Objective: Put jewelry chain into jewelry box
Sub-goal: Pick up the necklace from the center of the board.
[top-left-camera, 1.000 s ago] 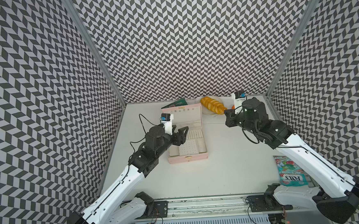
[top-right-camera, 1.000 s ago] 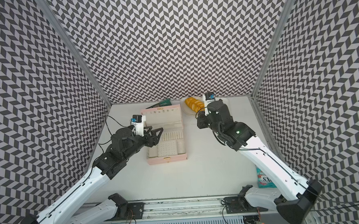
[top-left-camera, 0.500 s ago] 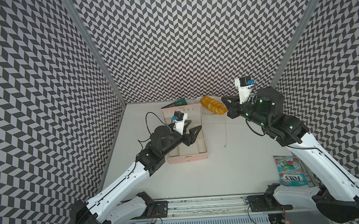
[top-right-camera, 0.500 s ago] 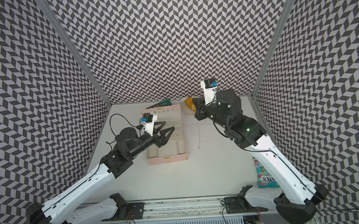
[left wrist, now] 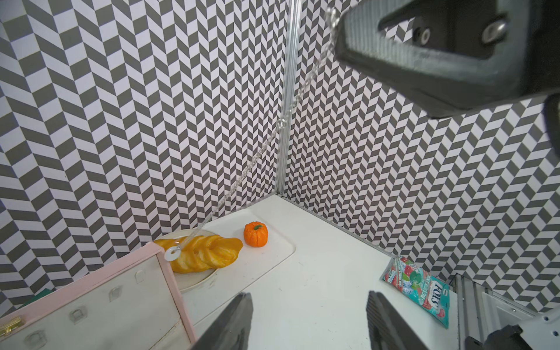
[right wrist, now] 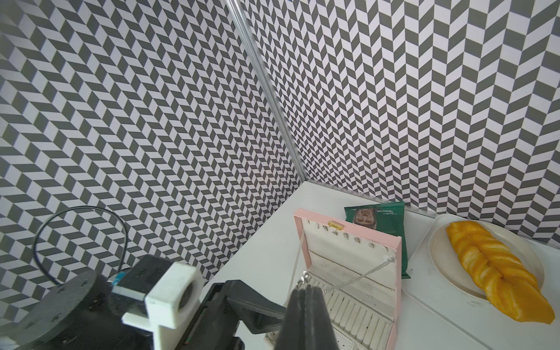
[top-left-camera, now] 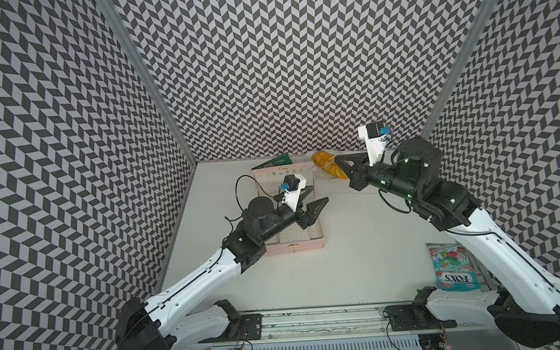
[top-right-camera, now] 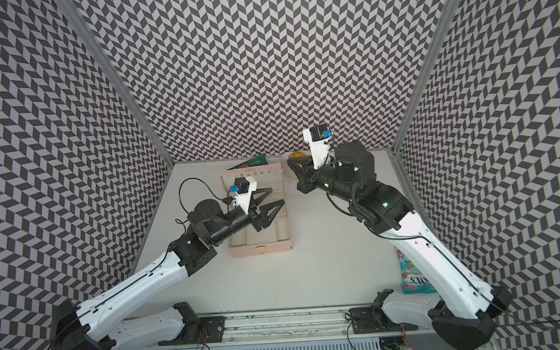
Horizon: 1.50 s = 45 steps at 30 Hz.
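The pale pink jewelry box (top-left-camera: 293,246) (top-right-camera: 260,248) lies open at the table's middle left, its cream lid (right wrist: 348,263) tilted back. My right gripper (top-left-camera: 336,159) (top-right-camera: 288,162) (right wrist: 306,288) is raised by the box's far right corner, shut on one end of the thin silver jewelry chain (right wrist: 357,277). In the left wrist view the chain (left wrist: 263,148) hangs from the right gripper (left wrist: 338,39) down to a small ring near the lid's corner (left wrist: 163,269). My left gripper (top-left-camera: 319,195) (top-right-camera: 277,196) (left wrist: 309,298) hovers open and empty over the box.
A yellow braided bread (top-left-camera: 328,163) lies on a white plate behind the box, with a small orange pumpkin (left wrist: 256,238) beside it. A green packet (top-left-camera: 274,161) leans behind the lid. A Fox's candy bag (top-left-camera: 452,267) lies at the front right.
My right gripper has risen and swung toward the box with the chain dangling from it. My left arm has lifted and reached further right over the box, its jaws a little narrower.
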Each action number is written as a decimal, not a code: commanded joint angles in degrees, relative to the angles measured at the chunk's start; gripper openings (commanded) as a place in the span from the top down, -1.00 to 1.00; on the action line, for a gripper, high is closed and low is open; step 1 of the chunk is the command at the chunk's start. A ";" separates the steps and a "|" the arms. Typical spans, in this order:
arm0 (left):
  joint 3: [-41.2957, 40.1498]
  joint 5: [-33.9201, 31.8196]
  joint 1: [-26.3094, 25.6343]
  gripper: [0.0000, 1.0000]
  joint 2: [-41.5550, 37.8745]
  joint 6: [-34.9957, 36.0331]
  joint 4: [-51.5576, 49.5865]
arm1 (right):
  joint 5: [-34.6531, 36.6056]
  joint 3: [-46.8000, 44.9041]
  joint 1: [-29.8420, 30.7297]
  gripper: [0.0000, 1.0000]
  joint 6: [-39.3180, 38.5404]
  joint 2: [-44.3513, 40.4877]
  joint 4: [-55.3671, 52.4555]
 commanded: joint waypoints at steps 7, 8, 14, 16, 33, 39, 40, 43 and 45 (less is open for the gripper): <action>5.47 -3.33 -0.71 -0.35 5.32 2.71 5.21 | -2.37 1.10 1.00 1.00 1.99 -0.31 4.01; 5.94 -3.97 -0.87 -0.35 6.03 2.79 5.24 | -2.63 1.04 1.04 1.00 2.17 -0.48 4.08; 7.82 -5.56 -1.25 -0.35 9.16 2.87 5.05 | -3.82 -0.61 1.30 1.00 4.08 -2.57 5.13; 8.19 -5.62 -1.23 -0.35 9.70 2.94 5.12 | -4.09 -1.42 1.31 1.00 4.70 -3.30 5.54; 8.56 -4.54 -1.26 -0.37 11.01 4.40 7.23 | -4.65 -2.93 1.40 1.00 5.41 -3.00 7.24; 9.93 -4.50 -1.27 -0.30 13.09 4.13 6.67 | -5.72 -3.03 1.40 1.00 5.93 -3.84 7.87; 9.98 -4.45 -1.26 -0.28 13.20 4.07 6.73 | -5.83 -3.16 1.40 1.00 6.00 -4.10 7.95; 9.90 -4.79 -1.28 -0.24 13.30 4.17 6.80 | -6.01 -3.68 1.40 1.00 6.20 -4.79 8.15; 9.86 -5.10 -1.24 -0.24 13.40 4.54 6.75 | -5.69 -4.31 1.40 1.00 6.40 -5.35 8.29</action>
